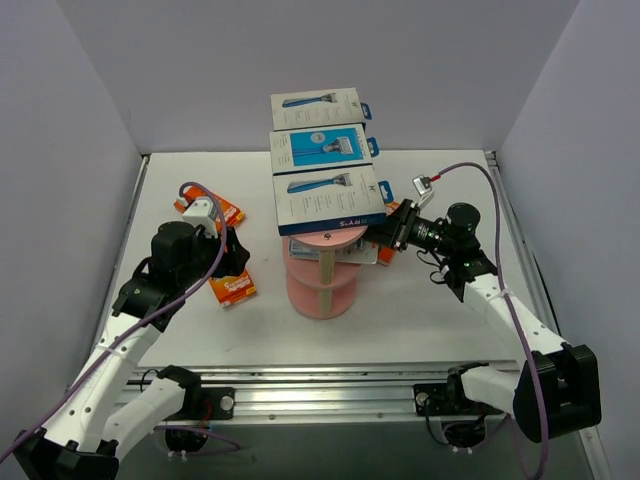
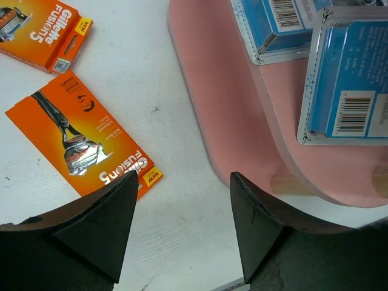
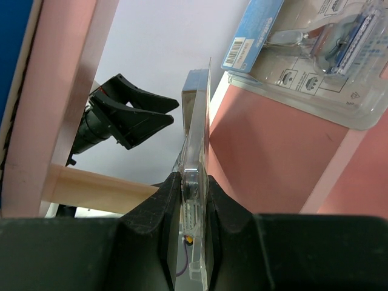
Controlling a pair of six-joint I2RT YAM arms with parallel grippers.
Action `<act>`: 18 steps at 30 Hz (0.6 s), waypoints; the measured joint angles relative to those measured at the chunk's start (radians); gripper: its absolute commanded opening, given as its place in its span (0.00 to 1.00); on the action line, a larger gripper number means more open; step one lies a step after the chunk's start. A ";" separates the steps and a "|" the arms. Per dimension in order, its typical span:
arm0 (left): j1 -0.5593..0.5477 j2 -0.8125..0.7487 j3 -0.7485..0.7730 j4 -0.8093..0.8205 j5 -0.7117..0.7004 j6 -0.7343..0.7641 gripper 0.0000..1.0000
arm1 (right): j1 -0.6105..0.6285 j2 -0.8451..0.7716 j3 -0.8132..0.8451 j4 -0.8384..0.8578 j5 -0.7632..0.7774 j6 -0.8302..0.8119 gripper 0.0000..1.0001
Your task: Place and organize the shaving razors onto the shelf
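The pink shelf stands mid-table. On its long top tier lie three razor boxes: white, blue and white. My right gripper is shut on a clear blister pack, held edge-on at the shelf's right side, level with a lower tier. On that tier lies another clear blister pack. My left gripper hangs open over bare table, between an orange razor card and the shelf's pink tier. A second orange pack lies farther off.
Two blue-insert blister packs rest on the tier seen from the left wrist. The beige post runs between tiers. Grey walls enclose the table on three sides. A purple cable loops above the right arm.
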 measured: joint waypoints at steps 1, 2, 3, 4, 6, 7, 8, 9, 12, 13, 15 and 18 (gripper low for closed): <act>0.000 0.000 0.000 0.000 0.000 0.000 0.71 | 0.005 0.008 0.000 0.009 0.001 0.000 0.00; 0.000 0.000 0.000 0.000 0.000 0.000 0.71 | 0.006 0.016 0.000 0.018 0.001 0.001 0.00; 0.000 0.000 0.000 0.000 0.000 0.000 0.71 | 0.009 0.024 0.000 0.026 0.001 0.003 0.00; 0.000 0.000 0.000 0.000 0.000 0.000 0.71 | 0.010 0.031 0.000 0.032 0.001 0.006 0.00; 0.000 0.000 0.000 0.000 0.000 0.000 0.71 | 0.011 0.041 0.000 0.043 0.000 0.010 0.00; 0.000 0.000 0.000 0.000 0.000 0.000 0.71 | 0.011 0.045 0.000 0.049 -0.001 0.011 0.00; 0.000 0.000 0.000 0.000 0.000 0.000 0.71 | 0.011 0.049 0.000 0.055 -0.003 0.011 0.00; 0.000 0.000 0.000 0.000 0.000 0.000 0.71 | 0.011 0.055 0.000 0.061 -0.005 0.012 0.00; 0.000 0.000 0.000 0.000 0.000 0.000 0.71 | 0.011 0.076 0.000 0.076 -0.014 0.013 0.00; 0.000 0.000 0.000 0.000 0.000 0.000 0.71 | 0.011 0.084 0.000 0.078 -0.017 0.014 0.00; 0.000 0.000 0.000 0.000 0.000 0.000 0.71 | 0.011 0.098 0.005 0.076 -0.023 0.014 0.00; 0.000 0.000 0.000 0.000 0.000 0.000 0.71 | 0.011 0.112 0.029 0.059 -0.036 0.005 0.00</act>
